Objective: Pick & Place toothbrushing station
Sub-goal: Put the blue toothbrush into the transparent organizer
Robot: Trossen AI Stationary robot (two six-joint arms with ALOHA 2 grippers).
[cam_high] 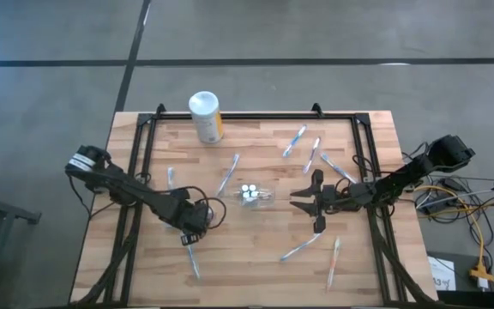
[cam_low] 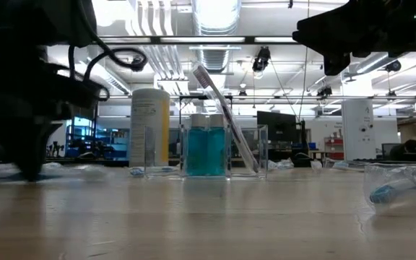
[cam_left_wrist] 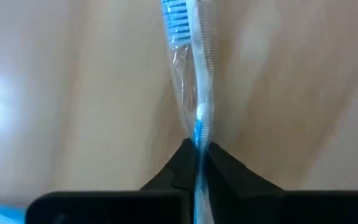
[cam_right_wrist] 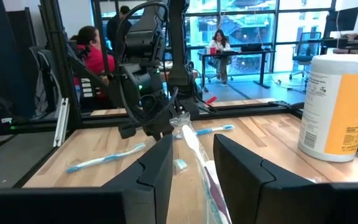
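We think the job now is to pick up one wrapped toothbrush (cam_left_wrist: 197,93) from the tabletop (cam_high: 264,236) with our left gripper (cam_high: 189,238). To do it well, we should squeeze the thin handle firmly in the middle of the fingers, then lift straight up and slowly, so the slippery wrapper does not slide out. After that, the brush likely goes to the clear cup (cam_high: 254,195), which stands near the middle of the tabletop with the teal tubes (cam_low: 205,150) and one brush already leaning inside.

In the left wrist view, our left fingers are pressed together on the toothbrush handle. It lies flat on the wood, low by the left side.

Our right gripper (cam_high: 316,202) waits just right of the cup, fingers partly open, holding nothing.
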